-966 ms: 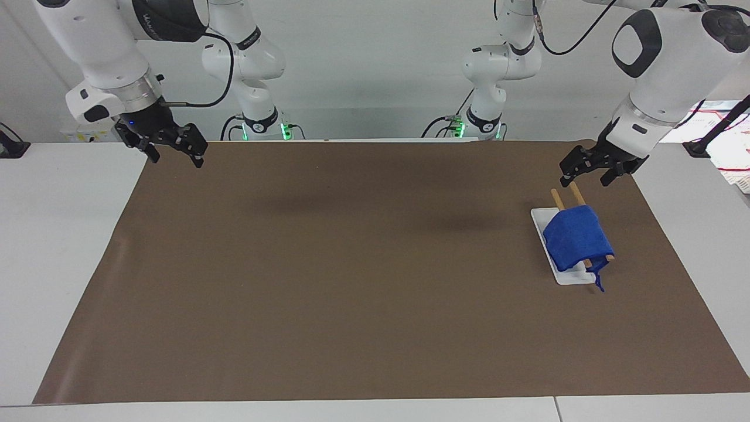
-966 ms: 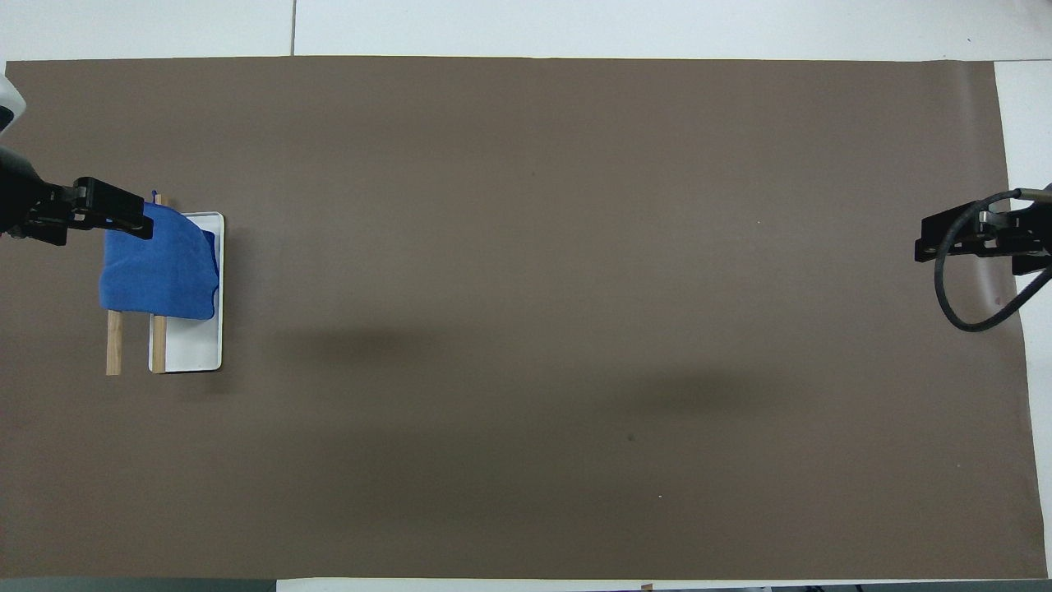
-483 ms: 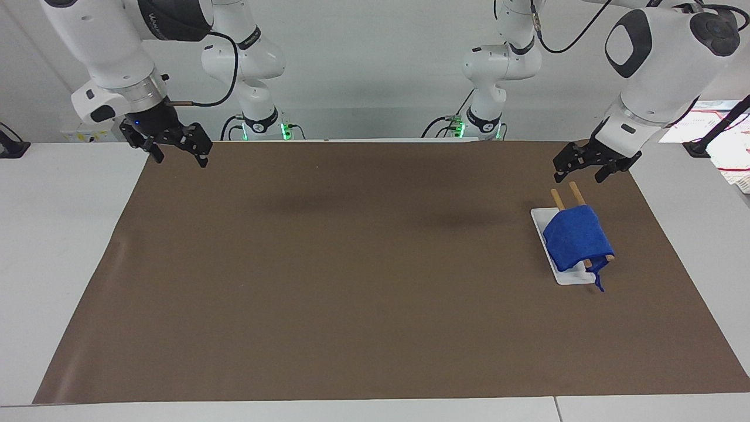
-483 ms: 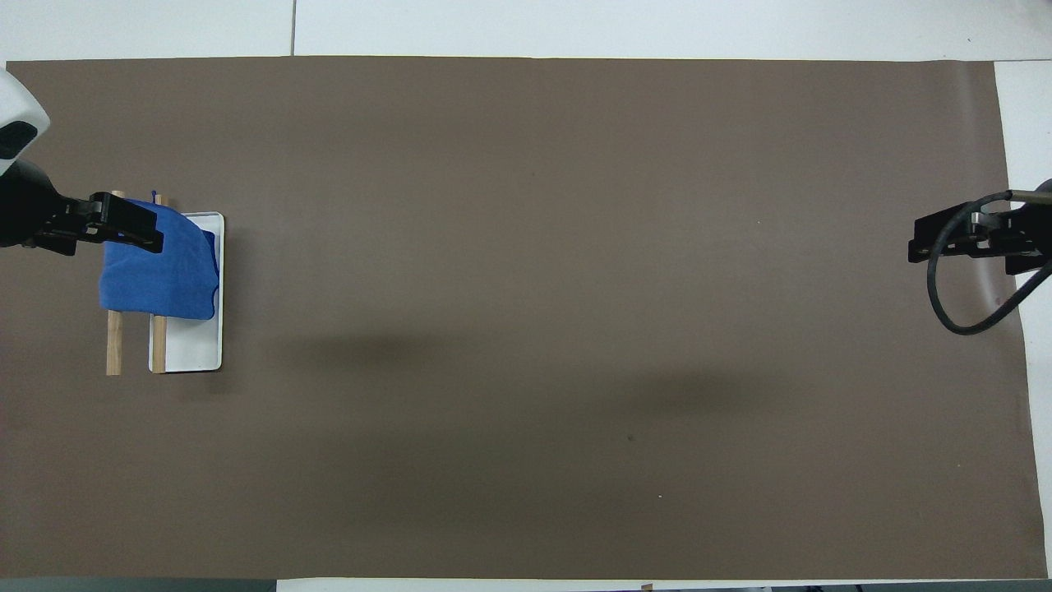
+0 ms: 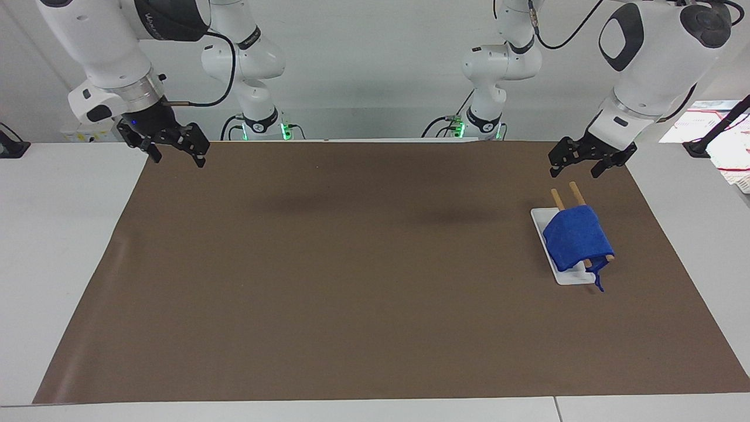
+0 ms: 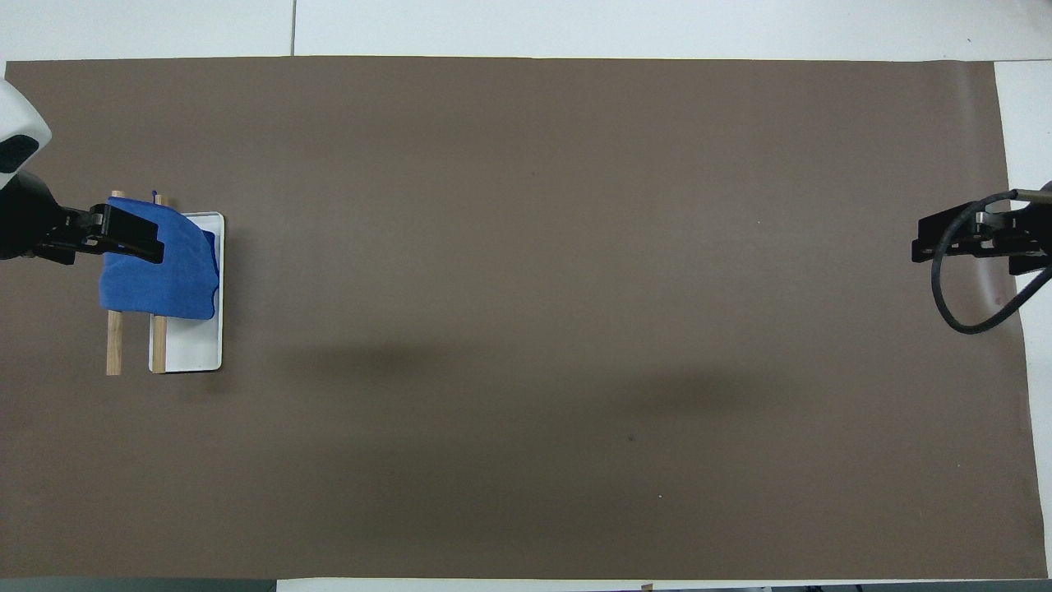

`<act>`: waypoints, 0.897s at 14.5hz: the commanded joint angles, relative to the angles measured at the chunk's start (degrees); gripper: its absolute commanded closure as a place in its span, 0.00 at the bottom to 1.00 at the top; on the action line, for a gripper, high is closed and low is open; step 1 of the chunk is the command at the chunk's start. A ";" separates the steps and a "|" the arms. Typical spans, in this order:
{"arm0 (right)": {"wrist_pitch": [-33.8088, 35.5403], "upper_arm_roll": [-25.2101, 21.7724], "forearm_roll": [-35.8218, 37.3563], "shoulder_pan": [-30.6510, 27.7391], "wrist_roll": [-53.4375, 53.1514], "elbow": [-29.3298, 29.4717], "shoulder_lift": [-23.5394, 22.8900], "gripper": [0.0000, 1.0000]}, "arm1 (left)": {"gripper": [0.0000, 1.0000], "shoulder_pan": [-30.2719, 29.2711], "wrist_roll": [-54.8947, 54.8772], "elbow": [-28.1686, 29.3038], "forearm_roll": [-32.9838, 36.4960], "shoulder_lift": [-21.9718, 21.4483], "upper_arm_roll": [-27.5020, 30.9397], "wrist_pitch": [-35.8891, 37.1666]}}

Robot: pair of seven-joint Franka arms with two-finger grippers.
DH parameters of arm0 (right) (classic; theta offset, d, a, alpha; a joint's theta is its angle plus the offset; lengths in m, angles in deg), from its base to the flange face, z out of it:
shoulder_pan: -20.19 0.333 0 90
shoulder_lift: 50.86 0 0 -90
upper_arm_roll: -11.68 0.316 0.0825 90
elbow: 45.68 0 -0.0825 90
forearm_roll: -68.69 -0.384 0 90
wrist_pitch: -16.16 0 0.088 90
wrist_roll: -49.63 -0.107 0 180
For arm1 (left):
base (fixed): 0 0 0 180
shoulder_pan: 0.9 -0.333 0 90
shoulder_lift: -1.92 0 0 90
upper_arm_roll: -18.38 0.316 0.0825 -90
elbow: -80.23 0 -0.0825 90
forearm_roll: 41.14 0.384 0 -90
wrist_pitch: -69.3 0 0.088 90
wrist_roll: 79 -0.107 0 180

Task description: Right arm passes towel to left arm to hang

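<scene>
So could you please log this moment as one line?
towel: draped over wooden rack | left gripper: open, above rack's end | right gripper: open, waiting

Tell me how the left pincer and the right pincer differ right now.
The left pincer hangs over the mat near the wooden rack draped with the blue towel; the right pincer hangs over the mat's edge at the right arm's end of the table, with nothing under it. The right pincer's wrist shows a small blue light; the left pincer's wrist shows none. Both are black, two-fingered, open and hold nothing.
</scene>
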 commanded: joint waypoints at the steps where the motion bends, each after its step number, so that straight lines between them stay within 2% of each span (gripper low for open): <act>1: -0.34 -0.40 -0.34 -0.15 0.82 -0.44 0.74 0.00 | 0.00 0.37 -0.29 2.13 0.96 -1.98 0.45 -0.48; 4: -0.96 -0.40 -0.34 -0.15 3.63 -0.53 0.74 0.00 | 0.00 0.37 -0.20 2.40 0.88 -2.33 0.45 -0.83; 13: -0.52 -0.23 -0.26 0.55 3.37 -0.44 0.83 0.00 | 0.00 0.02 -0.82 1.87 2.63 -1.98 0.36 -2.06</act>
